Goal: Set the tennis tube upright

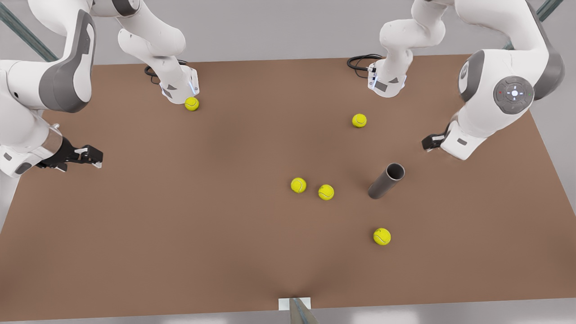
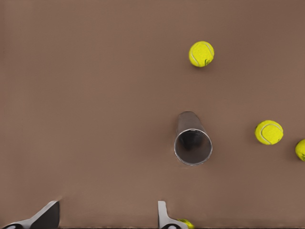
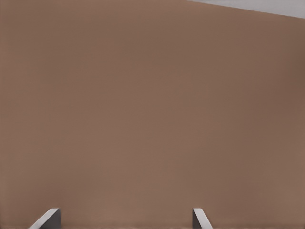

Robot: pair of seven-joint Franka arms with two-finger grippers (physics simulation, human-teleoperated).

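Note:
The tennis tube [image 1: 386, 181] is a matte grey hollow cylinder standing upright on the brown table, toward the front view's right. Its open mouth points up. In the left wrist view the tennis tube [image 2: 192, 140] shows its open end, a short way off from my left gripper [image 2: 106, 217], which is open and holds nothing. That left gripper [image 1: 429, 143] hovers up and to the right of the tube in the front view. My right gripper [image 1: 92, 156] waits open over bare table at the front view's left; its fingertips [image 3: 200, 218] are spread wide.
Several yellow tennis balls lie loose: a pair [image 1: 298, 185] [image 1: 326, 192] left of the tube, one [image 1: 381, 236] nearer the front edge, one [image 1: 359, 120] behind it, one [image 1: 191, 103] by the far-left arm base [image 1: 179, 87]. A ball [image 2: 183, 223] sits beside a left finger.

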